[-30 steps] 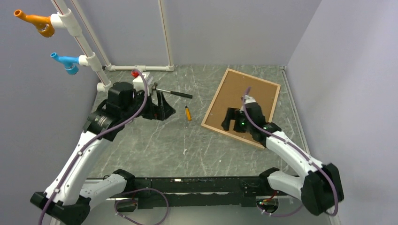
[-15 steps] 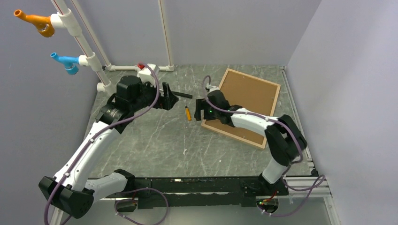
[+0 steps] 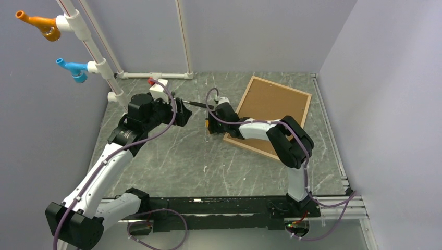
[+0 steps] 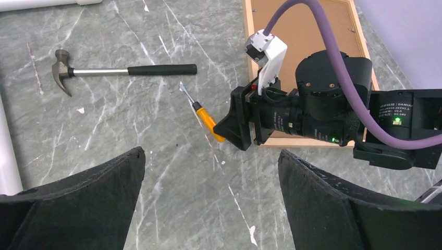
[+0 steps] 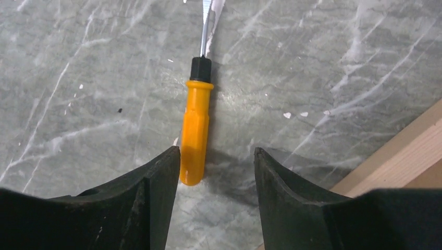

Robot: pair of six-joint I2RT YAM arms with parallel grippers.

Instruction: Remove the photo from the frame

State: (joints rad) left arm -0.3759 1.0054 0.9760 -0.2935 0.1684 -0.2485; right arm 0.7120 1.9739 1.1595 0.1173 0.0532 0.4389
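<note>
Left wrist view: we read "V3.0" on a motor label (image 4: 396,107) as the low-stretched right gripper (image 5: 215,161), narrowly parted, meets an orange-handled screwdriver (image 5: 195,135) beside the back-up light wooden frame (image 3: 281,86); the left gripper (image 4: 208,161) gapes wide.

Frame (image 3: 281,85) lying flat and back-up on the surface (image 3: 172,156), far right side, turned at a diagonal, thin light-wood border all round, photo (image 3: 273,107) seated inside it, face down, only its plain brown back showing
</note>
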